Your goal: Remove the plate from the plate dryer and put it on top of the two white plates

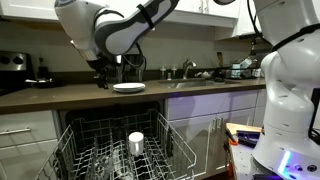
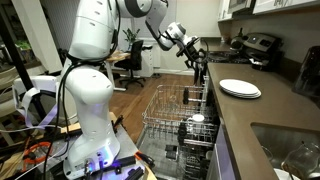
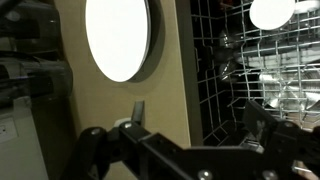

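Observation:
A low stack of white plates lies on the brown counter, seen in both exterior views and as a round white disc in the wrist view. I cannot tell a single plate apart from the stack. The wire plate dryer is a pulled-out rack below the counter. I see no plate standing in it. My gripper is open and empty. It hangs over the counter's front edge, beside the stack and apart from it.
A small white cup stands in the rack among glassware. A sink is set in the counter. A stove stands at the counter's end. The robot base stands by the rack.

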Motion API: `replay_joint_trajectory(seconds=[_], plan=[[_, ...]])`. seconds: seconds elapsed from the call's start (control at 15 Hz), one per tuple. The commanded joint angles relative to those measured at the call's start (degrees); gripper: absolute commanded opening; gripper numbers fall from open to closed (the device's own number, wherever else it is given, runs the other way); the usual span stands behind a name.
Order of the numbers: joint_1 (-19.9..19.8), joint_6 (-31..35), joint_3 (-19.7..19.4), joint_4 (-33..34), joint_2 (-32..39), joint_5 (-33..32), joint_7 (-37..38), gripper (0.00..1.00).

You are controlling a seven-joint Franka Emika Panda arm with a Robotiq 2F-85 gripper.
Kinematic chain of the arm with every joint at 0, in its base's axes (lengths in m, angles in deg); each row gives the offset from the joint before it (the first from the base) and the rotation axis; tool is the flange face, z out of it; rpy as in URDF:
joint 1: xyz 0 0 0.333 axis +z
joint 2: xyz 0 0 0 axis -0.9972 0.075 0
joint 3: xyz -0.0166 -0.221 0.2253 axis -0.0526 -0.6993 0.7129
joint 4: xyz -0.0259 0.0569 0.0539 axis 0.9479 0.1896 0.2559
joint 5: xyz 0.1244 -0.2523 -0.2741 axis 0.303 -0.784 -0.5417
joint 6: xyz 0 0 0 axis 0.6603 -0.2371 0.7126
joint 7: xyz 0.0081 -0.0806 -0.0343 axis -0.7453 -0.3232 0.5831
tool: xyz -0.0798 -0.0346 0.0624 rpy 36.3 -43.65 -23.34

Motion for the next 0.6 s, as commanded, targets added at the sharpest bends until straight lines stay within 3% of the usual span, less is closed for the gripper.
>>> replay_joint_trajectory(seconds=[0.0,0.27,0.33,0.53], plan=[[1.50,-0.92,1.41,-4.19,-4.99,2.86,-2.38,1.00],[3.07,-0.28,3.30,-7.23,-8.07,4.62,-2.70,1.00],[3.25,-0.33,2.37,-3.96,-4.91,2.85,-0.57,1.00],[3.79,-0.35,3.08,-5.54,-6.39,3.38,-0.55,1.00]])
